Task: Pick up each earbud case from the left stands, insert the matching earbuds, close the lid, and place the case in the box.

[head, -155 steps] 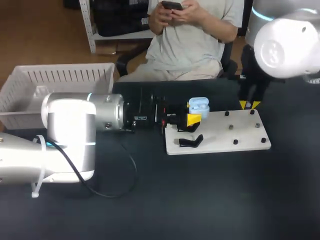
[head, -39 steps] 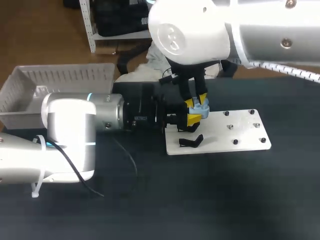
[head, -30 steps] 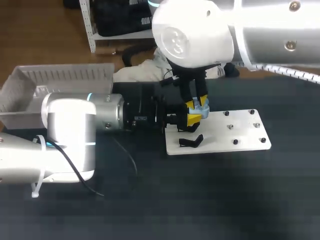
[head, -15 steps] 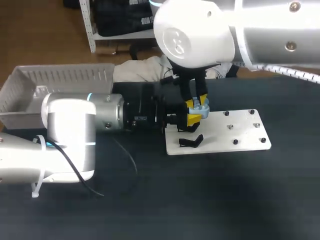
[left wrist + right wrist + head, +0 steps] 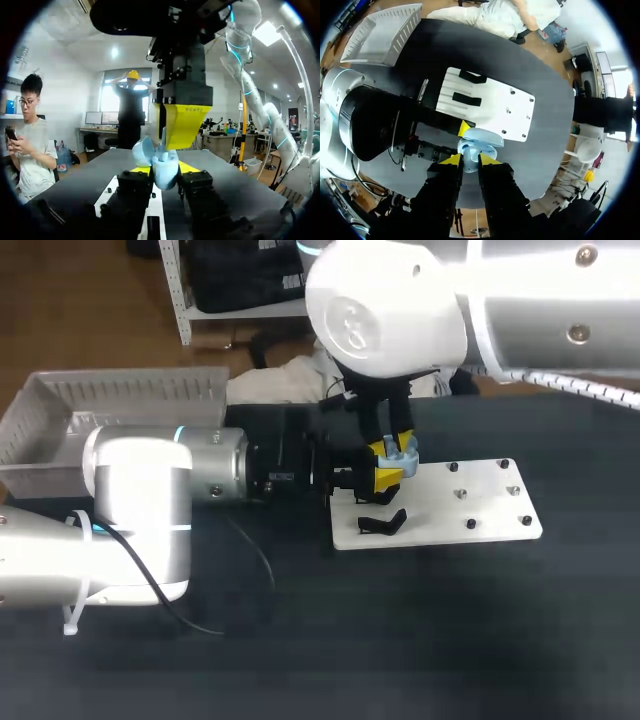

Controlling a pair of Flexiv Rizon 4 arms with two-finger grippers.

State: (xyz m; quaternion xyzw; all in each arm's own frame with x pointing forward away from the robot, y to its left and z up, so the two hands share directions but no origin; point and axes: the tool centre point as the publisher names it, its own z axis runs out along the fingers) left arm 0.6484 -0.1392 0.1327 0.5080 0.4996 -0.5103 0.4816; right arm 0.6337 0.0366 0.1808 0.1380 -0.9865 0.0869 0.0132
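**Operator:** Head view first. What's changed?

**Spotter:** Your right claw (image 5: 392, 447) was at the board's (image 5: 480, 510) one o'clock edge five seconds ago. Now it's over the open case (image 5: 400, 456) at the board's ten o'clock corner, barely shifting this last second. The basket (image 5: 60, 430) sits at the table's ten o'clock.

**Operator:** Left wrist?

**Spotter:** Your left claw (image 5: 165, 171) pinches the case from both sides, lid (image 5: 142, 152) tipped back. A thin earbud (image 5: 164, 135) pokes down into it.

**Operator:** Right wrist?

**Spotter:** Its tips (image 5: 452, 159) look nearly pressed together on that earbud, right above the case. Insertion looks underway. Closing and boxing remain.
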